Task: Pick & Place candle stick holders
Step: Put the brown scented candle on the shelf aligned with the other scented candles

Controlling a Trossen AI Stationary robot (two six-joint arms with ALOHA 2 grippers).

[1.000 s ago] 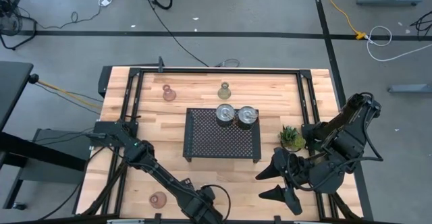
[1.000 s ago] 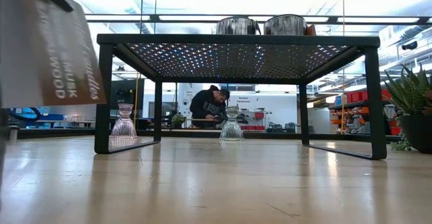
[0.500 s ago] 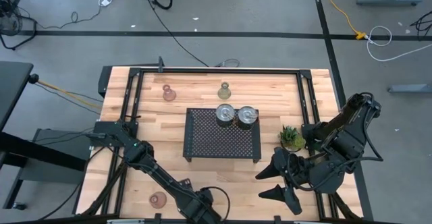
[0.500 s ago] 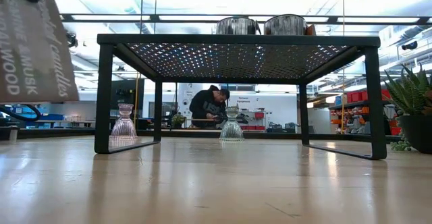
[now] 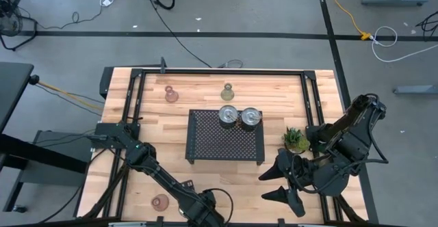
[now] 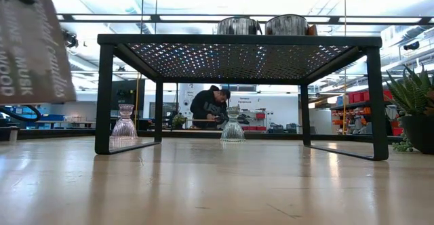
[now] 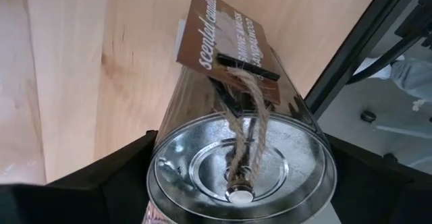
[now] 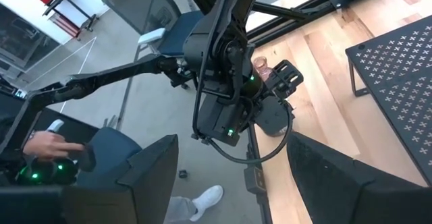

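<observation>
At worktop's near edge: left gripper (image 7: 239,204), jaws clamped on silver holder (image 7: 243,163); brown tag (image 7: 226,38) half-legible.
Right gripper (image 5: 287,182): jaws apart, empty.
Tray (image 5: 212,138): two silver holders (image 5: 228,114).

The high view looks straight down on the whole surface (image 5: 137,90) and surrounding floor, the black tray (image 5: 226,137) at frame centre. The low view sits at surface height, facing level under that tray (image 6: 237,45) into the room behind. The left wrist view looks very closely down a silver holder (image 7: 239,173). The right wrist view faces across the surface's edge toward the left arm (image 8: 229,69), the tray's corner (image 8: 398,55) at right.
</observation>
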